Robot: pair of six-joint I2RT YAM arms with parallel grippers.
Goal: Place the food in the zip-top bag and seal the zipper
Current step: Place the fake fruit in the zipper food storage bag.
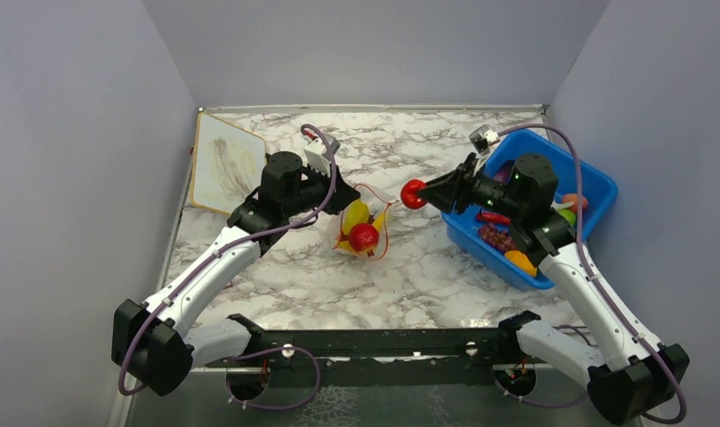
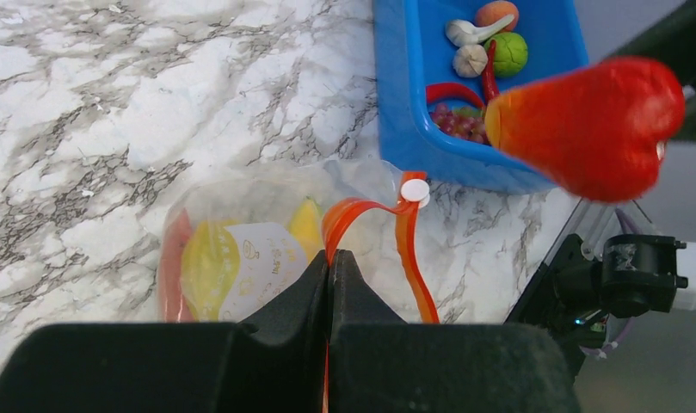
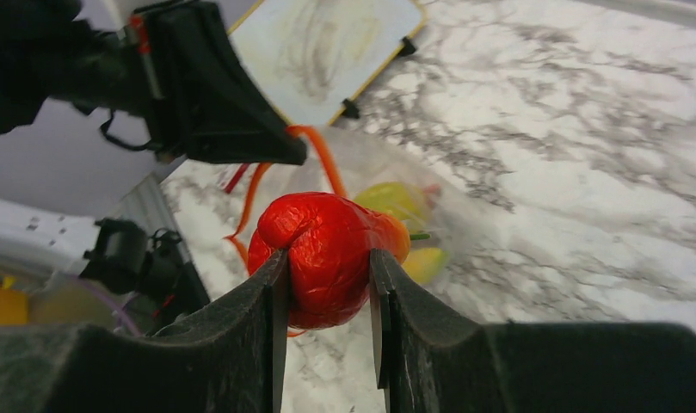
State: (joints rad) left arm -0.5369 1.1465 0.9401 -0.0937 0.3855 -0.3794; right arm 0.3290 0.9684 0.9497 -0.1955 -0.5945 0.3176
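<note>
White marbled with grey veins on the counter (image 1: 427, 276). Bright blue for the bin (image 1: 598, 182); inside it, a lime-green ball (image 2: 507, 52), a white garlic bulb (image 2: 470, 60), a white mushroom (image 2: 469, 32), a peach-orange piece (image 2: 496, 13), a red chili (image 2: 490, 77) and purplish-red grapes (image 2: 454, 120). Clear, glinting plastic for the zip-top bag (image 1: 378, 213), orange-red along its zipper (image 2: 409, 249). Through the plastic, yellow pieces (image 1: 354, 214) and a red round fruit (image 1: 364, 237). Glossy red fading to orange-yellow at one end on the lobed fruit (image 2: 598, 125). Matte black on the left tool (image 2: 330, 275) and right tool (image 3: 327, 258). White arm links (image 1: 205, 271) with black joints, purple cables (image 1: 133, 347). Pale board (image 1: 221, 160) with a faint grey scribble, framed in yellow. Plain grey-lilac walls (image 1: 71, 133).
</note>
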